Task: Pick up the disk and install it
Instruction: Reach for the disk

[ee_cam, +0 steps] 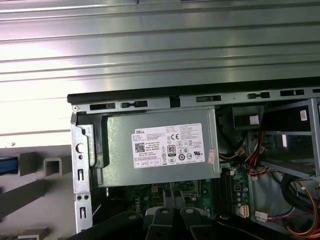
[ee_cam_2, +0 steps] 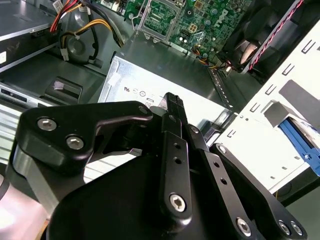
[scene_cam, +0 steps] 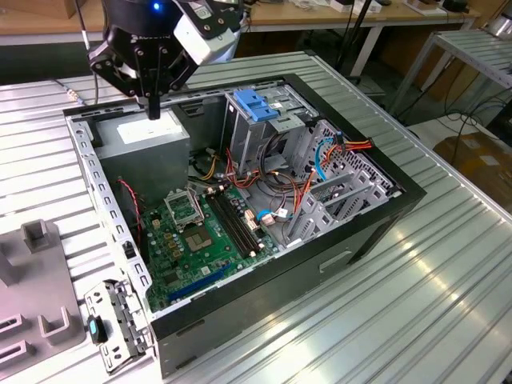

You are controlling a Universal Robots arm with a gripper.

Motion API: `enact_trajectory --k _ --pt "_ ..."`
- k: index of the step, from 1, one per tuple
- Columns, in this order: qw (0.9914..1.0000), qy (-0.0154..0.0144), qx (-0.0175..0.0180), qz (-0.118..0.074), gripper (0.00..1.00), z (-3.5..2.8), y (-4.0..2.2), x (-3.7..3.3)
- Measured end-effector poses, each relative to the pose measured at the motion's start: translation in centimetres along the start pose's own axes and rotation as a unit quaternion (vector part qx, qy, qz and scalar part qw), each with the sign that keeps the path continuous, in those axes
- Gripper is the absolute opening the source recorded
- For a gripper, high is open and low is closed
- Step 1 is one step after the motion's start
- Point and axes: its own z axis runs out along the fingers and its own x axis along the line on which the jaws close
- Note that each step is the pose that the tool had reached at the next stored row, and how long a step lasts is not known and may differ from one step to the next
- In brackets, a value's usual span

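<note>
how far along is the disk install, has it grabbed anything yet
Early stage, by the look of it. Done: nothing that I can tell. In hand: the gripper hangs shut and empty above the grey power supply in the open computer case. Left: both picking the disk up and installing it; I cannot make out a fitted disk in the drive cage under its blue latch.

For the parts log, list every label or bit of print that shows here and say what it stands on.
White sticker on the grey power-supply box: a short bold name, a barcode and certification marks; the rows of fine print are too small to read.
Small white tag just beside that box: too small to read.
Motherboard: its printed markings are too small to read.
</note>
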Motion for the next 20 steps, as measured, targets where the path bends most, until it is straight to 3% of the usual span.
enact_trajectory --k 20 --pt "1.0 0.0 0.0 0.0 0.11 -0.04 -0.1 1.32"
